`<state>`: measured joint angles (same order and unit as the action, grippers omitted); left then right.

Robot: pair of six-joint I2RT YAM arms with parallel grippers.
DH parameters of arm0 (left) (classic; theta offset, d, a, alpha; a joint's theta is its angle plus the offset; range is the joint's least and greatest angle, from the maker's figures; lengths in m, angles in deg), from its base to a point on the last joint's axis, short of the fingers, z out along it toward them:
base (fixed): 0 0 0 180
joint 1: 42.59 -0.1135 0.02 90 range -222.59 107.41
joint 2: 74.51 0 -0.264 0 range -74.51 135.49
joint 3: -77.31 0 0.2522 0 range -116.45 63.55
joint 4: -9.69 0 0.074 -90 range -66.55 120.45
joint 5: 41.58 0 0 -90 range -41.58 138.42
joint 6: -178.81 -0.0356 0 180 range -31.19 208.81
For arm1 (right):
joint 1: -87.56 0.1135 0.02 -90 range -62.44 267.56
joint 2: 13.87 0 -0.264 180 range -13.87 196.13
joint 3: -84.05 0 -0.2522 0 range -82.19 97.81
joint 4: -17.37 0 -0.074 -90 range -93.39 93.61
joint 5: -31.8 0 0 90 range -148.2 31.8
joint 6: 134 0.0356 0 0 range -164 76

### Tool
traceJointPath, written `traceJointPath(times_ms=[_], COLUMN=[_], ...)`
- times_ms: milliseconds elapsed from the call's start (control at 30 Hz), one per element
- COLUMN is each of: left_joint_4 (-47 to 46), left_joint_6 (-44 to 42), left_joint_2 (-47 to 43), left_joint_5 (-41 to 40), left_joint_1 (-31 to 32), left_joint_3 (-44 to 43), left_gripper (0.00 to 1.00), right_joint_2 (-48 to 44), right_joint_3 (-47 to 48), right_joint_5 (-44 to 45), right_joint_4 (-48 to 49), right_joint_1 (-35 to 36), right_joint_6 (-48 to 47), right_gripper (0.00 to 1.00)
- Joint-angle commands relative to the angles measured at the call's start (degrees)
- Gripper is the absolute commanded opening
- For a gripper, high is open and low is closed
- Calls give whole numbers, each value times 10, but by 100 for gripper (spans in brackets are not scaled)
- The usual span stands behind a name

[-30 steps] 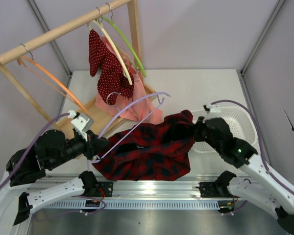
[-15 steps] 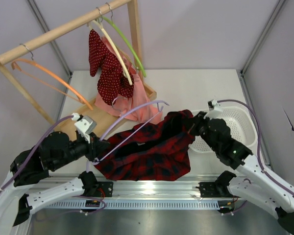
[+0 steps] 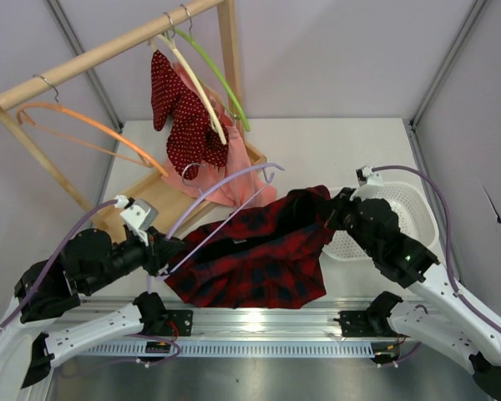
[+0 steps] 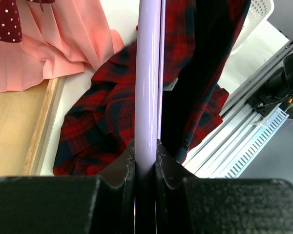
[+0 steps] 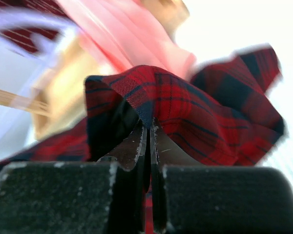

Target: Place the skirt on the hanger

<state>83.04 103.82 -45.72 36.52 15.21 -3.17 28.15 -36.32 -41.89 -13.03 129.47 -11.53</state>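
The red and navy plaid skirt (image 3: 259,255) lies mostly on the table between my two arms, its right edge lifted. My left gripper (image 3: 160,252) is shut on one end of the pale lavender hanger (image 3: 221,185), whose arms reach up and right to its hook near the pink garment. In the left wrist view the lavender bar (image 4: 147,87) runs straight out of my gripper (image 4: 145,148), with skirt (image 4: 107,112) on both sides of it. My right gripper (image 3: 334,213) is shut on the skirt's upper right edge; the right wrist view shows the gripper (image 5: 147,127) pinching a fold of plaid cloth (image 5: 195,117).
A wooden rack (image 3: 108,50) at the back left carries an orange hanger (image 3: 92,134), a cream hanger (image 3: 196,83) with a red dotted garment (image 3: 184,117) and a green hanger (image 3: 217,75). A pink garment (image 3: 225,180) hangs down to the rack's base. A white basket (image 3: 409,209) stands at the right.
The lavender hanger's hook end has moved only slightly. The right gripper has shifted slightly with the skirt's edge. The orange hanger has swung on the rail.
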Motion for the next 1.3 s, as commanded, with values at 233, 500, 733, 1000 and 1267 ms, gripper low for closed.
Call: traceJointPath(times_ms=[233, 500, 733, 1000, 1267], left_joint_4=[-39, -42, -37, -32, -26], left_joint_6=[-7, -12, -5, -3, -2], left_joint_2=[6, 8, 1, -3, -2], left_joint_5=[-5, -5, -9, -15, -15], left_joint_1=[3, 3, 3, 3, 3], left_joint_3=[-3, -2, -4, -4, -4], left_gripper=[0, 0, 0, 0, 0], right_joint_2=[15, 107, 226, 263, 296], right_joint_3=[39, 258, 383, 322, 277], right_joint_5=[-5, -29, 13, -20, 71], right_joint_4=[-192, -294, -328, -328, -343], right_joint_1=[-10, 12, 153, 229, 240], right_joint_6=[46, -25, -79, -51, -14], right_gripper=[34, 52, 53, 52, 55])
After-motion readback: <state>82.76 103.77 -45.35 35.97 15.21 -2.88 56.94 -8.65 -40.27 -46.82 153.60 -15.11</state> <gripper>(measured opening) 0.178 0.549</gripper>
